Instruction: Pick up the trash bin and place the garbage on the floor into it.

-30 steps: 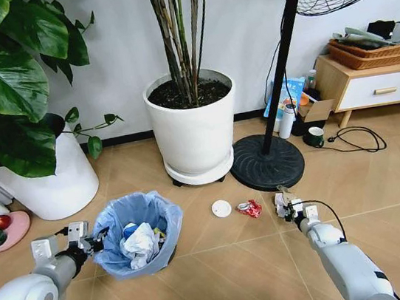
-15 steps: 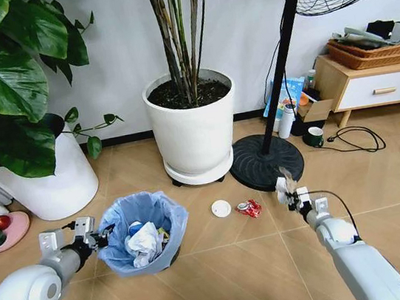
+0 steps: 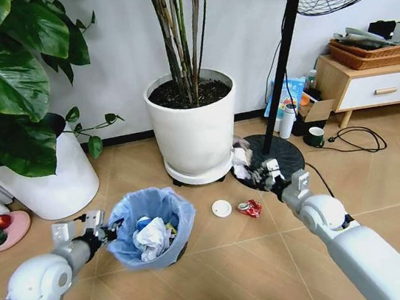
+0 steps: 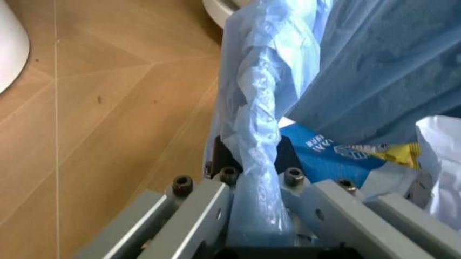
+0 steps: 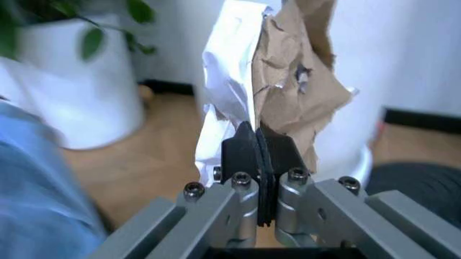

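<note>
In the head view, the trash bin point(image 3: 153, 227) sits on the tiled floor in front of the big white plant pot point(image 3: 195, 128), lined with a light-blue bag and already holding crumpled white paper and other litter. The left gripper point(image 3: 105, 229) is at the bin's rim on the side away from the pot's fan-stand neighbour, clamped on the bag edge. The right gripper point(image 3: 260, 171) is raised just beside the pot, over the black fan base point(image 3: 279, 155), pinching a piece of crumpled paper point(image 3: 242, 157). On the floor between the bin and the fan base lie a white round lid point(image 3: 221, 208) and a crushed red can point(image 3: 250, 208). In the left wrist view, the left gripper point(image 4: 260, 189) has its fingers narrowed tightly on a twisted fold of the blue bag point(image 4: 256, 129), with blue-and-yellow packaging inside the bin. In the right wrist view, the right gripper point(image 5: 257, 148) has its pads pressed together on brown-and-white crumpled paper point(image 5: 277, 81), the pot behind it.
</note>
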Tool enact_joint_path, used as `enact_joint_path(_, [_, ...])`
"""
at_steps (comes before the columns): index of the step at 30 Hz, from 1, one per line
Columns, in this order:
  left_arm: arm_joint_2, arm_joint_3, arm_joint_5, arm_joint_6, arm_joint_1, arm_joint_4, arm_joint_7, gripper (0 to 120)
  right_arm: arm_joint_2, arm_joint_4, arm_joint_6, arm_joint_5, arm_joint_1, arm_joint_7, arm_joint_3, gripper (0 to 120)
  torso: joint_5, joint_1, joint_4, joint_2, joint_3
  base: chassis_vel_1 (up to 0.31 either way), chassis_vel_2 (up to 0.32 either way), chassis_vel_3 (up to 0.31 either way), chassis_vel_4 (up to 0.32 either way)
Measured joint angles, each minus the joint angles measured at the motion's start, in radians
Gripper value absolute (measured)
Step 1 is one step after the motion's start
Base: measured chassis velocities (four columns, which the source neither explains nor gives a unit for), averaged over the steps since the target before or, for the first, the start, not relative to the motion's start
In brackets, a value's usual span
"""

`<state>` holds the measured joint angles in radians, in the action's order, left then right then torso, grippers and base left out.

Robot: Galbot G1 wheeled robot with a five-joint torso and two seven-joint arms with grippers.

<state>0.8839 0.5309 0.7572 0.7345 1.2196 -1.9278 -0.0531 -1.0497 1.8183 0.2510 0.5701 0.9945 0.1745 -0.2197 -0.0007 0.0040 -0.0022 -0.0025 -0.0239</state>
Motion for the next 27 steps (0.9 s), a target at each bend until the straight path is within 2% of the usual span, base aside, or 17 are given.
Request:
enact_joint_path(6, [-0.006,-0.033,0.01,0.001,-0.043,0.019,0.003,0,0.026,0.086,0.018,0.035,-0.004,-0.006,0.029,0,0.0,0.0,0.0,0.0,0.0,0.0,0.0,0.0,0.0])
enact_joint_path(11, [0.004,-0.075,0.018,0.001,-0.088,0.047,0.016,0,0.044,0.196,0.051,0.15,-0.046,-0.042,0.081,0,-0.0005,0.0,0.0,0.0,0.0,0.0,0.0,0.0,0.0])
enact_joint_path(13, [0.01,-0.099,0.022,0.001,-0.112,0.06,0.024,0,0.048,0.242,0.065,0.216,-0.071,-0.068,0.138,0,-0.0001,0.0,0.0,0.0,0.0,0.0,0.0,0.0,0.0])
enact_joint_path(19, [0.012,-0.119,0.032,0.001,-0.138,0.065,0.035,0,0.041,0.268,0.071,0.251,-0.096,-0.085,0.235,0,-0.0001,0.0,0.0,0.0,0.0,0.0,0.0,0.0,0.0])
enact_joint_path(21, [0.01,-0.125,0.033,0.001,-0.148,0.07,0.038,0,0.026,0.274,0.071,0.252,-0.105,-0.094,0.299,0,-0.0003,0.0,0.0,0.0,0.0,0.0,0.0,0.0,0.0])
enact_joint_path(27, [0.007,-0.126,0.034,0.001,-0.154,0.072,0.04,0,0.009,0.277,0.075,0.241,-0.109,-0.1,0.368,0,-0.0002,0.0,0.0001,0.0,0.0,0.0,0.0,0.0,0.0])
